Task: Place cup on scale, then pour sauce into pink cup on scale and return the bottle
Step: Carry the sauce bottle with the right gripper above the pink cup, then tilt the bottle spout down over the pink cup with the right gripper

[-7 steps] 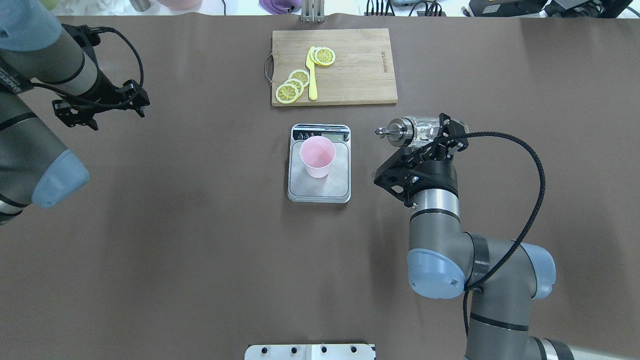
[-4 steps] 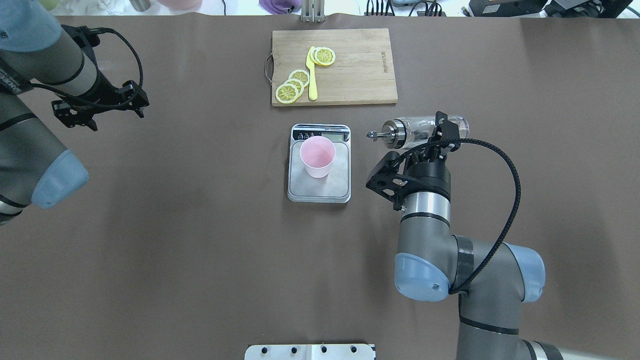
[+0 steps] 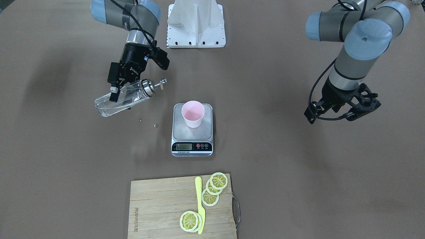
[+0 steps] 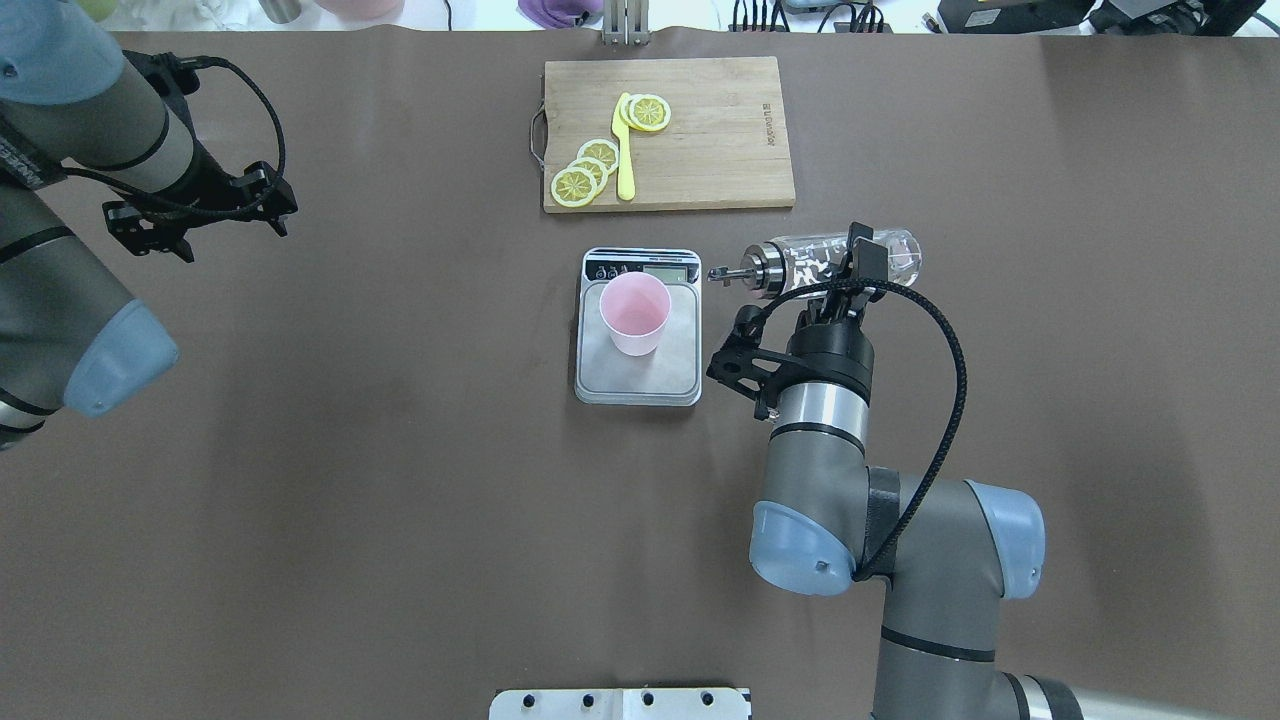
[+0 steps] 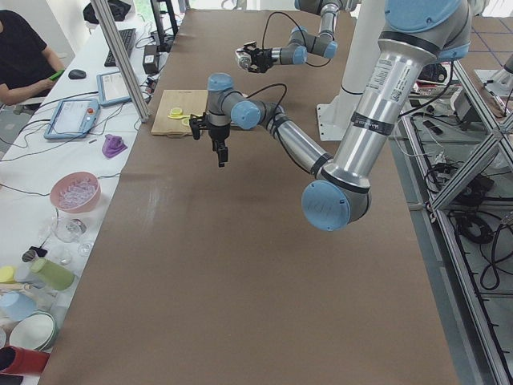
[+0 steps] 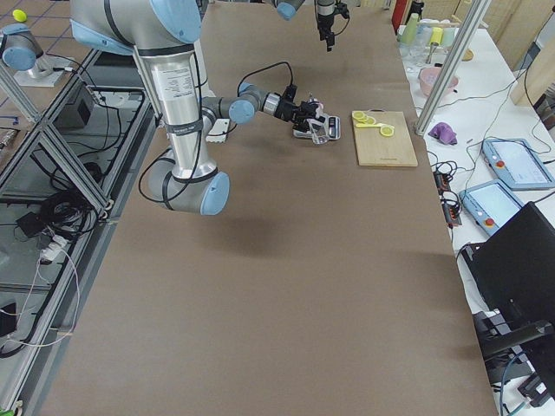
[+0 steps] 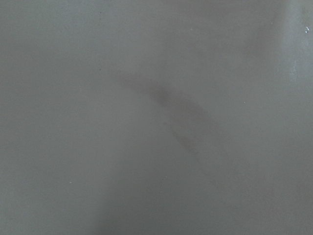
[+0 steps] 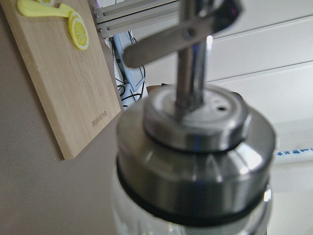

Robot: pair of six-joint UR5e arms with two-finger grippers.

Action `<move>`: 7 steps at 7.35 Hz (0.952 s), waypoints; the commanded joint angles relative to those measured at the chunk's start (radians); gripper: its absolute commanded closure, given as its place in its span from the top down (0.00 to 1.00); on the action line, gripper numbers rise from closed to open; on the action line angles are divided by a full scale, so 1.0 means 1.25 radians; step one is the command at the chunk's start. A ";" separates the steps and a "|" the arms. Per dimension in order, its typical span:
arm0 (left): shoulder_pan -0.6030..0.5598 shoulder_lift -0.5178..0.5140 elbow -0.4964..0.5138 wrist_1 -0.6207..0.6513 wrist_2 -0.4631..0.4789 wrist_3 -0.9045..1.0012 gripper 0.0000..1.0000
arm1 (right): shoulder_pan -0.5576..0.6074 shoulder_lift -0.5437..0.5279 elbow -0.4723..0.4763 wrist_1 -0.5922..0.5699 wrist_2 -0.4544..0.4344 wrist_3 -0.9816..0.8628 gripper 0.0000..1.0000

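Note:
The pink cup [image 4: 634, 313] [image 3: 193, 114] stands upright on the silver scale [image 4: 682, 375] [image 3: 191, 146] at the table's middle. My right gripper [image 4: 858, 268] [image 3: 114, 94] is shut on the clear glass bottle [image 4: 800, 262] [image 3: 132, 96] and holds it nearly on its side in the air. Its metal cap [image 8: 195, 147] and spout point toward the scale, and the spout tip is just outside the scale's right edge. I cannot make out the liquid level. My left gripper [image 4: 200, 225] [image 3: 328, 118] hangs open and empty far to the left.
A wooden cutting board [image 4: 700, 140] [image 3: 156, 205] lies beyond the scale, with lemon slices [image 4: 585, 170] and a yellow knife [image 4: 625, 160] on it. The robot's white base plate [image 3: 196, 23] sits at the near table edge.
My right arm has carried the tilted bottle leftward, bringing the spout from well right of the scale to its right edge. The cup, scale and left arm have not moved.

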 commanded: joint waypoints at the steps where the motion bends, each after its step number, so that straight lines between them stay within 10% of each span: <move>1: 0.001 0.000 0.004 -0.001 0.000 0.000 0.98 | 0.000 0.031 -0.062 -0.004 -0.017 0.000 0.00; 7: 0.001 0.001 0.023 -0.021 0.000 0.000 0.98 | 0.007 0.079 -0.162 -0.003 -0.019 0.002 0.00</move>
